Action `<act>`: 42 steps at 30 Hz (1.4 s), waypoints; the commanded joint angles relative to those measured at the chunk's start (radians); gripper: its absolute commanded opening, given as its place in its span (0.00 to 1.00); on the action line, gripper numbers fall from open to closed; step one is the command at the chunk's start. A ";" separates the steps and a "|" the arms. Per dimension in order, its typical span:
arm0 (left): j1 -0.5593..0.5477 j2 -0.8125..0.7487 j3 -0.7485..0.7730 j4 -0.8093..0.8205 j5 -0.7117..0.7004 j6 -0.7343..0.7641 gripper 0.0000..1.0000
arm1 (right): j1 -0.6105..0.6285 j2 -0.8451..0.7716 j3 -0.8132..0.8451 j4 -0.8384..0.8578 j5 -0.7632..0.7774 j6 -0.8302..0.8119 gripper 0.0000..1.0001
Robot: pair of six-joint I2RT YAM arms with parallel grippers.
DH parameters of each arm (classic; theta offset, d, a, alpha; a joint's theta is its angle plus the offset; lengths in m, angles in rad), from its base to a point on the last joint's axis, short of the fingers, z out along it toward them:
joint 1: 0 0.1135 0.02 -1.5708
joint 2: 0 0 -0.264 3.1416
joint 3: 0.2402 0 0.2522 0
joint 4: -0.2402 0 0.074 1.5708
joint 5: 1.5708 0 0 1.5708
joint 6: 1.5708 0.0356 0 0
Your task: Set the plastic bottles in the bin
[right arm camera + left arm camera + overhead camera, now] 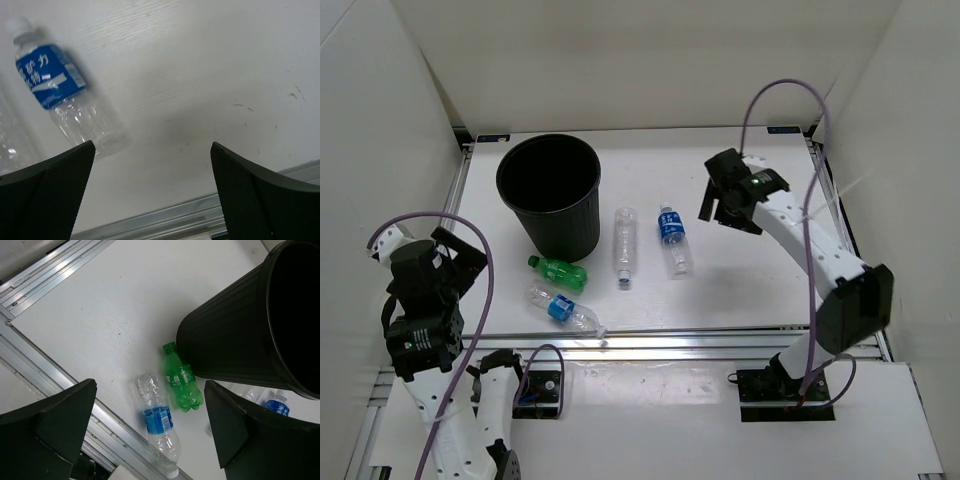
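The black bin (551, 192) stands upright at the table's back left; it also fills the upper right of the left wrist view (240, 335). A green bottle (558, 269) lies against its base (182, 381). A clear blue-label bottle (562, 309) lies near the front edge (158, 420). A plain clear bottle (624, 246) and a second blue-label bottle (672, 239) lie in the middle; the latter shows in the right wrist view (62, 95). My left gripper (455, 262) is open and empty, left of the bottles. My right gripper (722, 200) is open and empty, right of the blue-label bottle.
The white table (750, 270) has aluminium rails along its front edge (700, 345) and left side. White walls enclose the back and sides. Purple cables loop from both arms.
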 commanded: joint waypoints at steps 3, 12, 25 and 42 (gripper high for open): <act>-0.022 0.019 -0.004 0.018 -0.008 0.019 1.00 | 0.004 0.252 0.213 -0.014 -0.253 -0.270 1.00; -0.042 0.053 -0.074 0.020 0.078 0.012 1.00 | -0.035 0.522 0.362 0.065 -0.452 -0.336 1.00; -0.042 0.111 -0.146 0.047 -0.054 0.002 1.00 | -0.071 0.753 0.372 0.137 -0.705 -0.337 1.00; -0.135 0.099 -0.220 0.117 0.070 -0.037 1.00 | 0.079 0.459 0.909 0.321 -0.756 -0.058 0.43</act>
